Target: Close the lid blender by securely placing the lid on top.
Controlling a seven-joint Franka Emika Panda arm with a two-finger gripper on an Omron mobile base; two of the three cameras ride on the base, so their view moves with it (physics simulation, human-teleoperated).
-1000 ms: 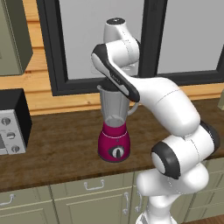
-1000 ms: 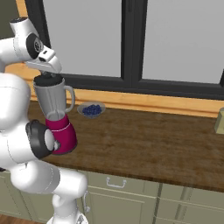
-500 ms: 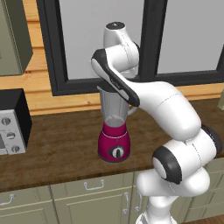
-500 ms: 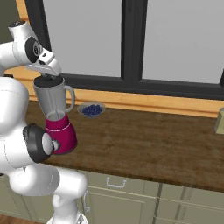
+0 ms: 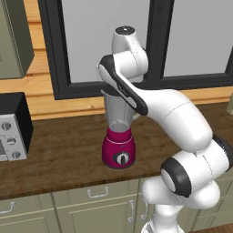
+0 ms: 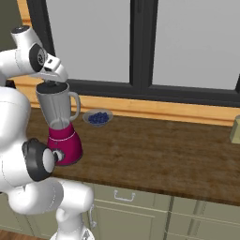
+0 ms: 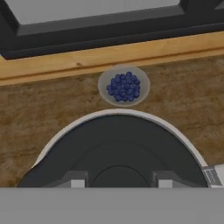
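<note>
The lid (image 7: 118, 153) spreads across the lower middle of the hand view, directly below the gripper (image 7: 118, 180), its knob between the fingertips. Whether the jaws clasp it cannot be told. It appears level on the blender (image 6: 58, 124) jar's mouth, left of frame.

Left base view: behind-left of the arm, angled down at the wooden counter (image 5: 63, 154).
Right base view: behind-right, sharing the magenta-based blender with clear grey jar (image 6: 61, 126).
Hand view: close above the round black lid (image 7: 118, 153), toward the window.
</note>
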